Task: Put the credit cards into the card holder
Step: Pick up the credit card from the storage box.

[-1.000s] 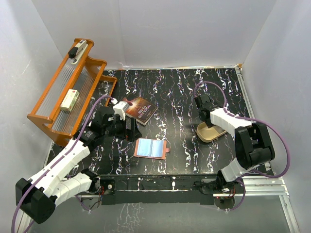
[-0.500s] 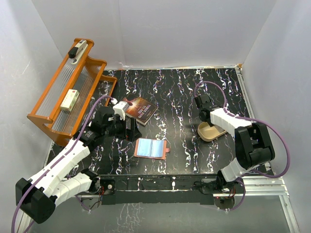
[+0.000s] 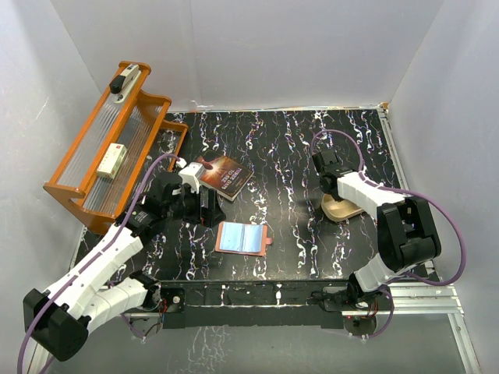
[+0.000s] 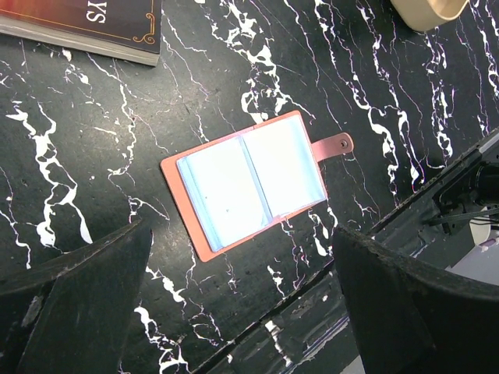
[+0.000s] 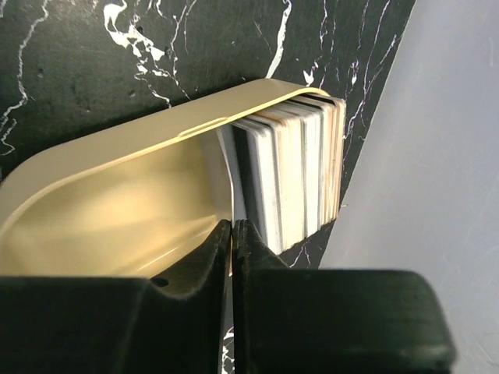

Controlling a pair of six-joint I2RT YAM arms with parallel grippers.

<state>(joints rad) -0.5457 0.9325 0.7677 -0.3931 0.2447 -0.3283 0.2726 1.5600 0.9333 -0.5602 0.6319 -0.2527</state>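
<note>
Noted: black table (image 3: pixel 288 156) with white marble veining; reddish-brown card holder (image 4: pixel 249 183), pale blue sleeves; beige-gold tin (image 5: pixel 117 195); white-and-grey cards (image 5: pixel 292 179); orange rack (image 3: pixel 101 156); dark book (image 3: pixel 224 175).

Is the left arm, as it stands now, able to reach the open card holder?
Probably yes. The left pincer is open and hangs close by, aimed at the holder, which lies flat and open on the table with nothing between them.
</note>
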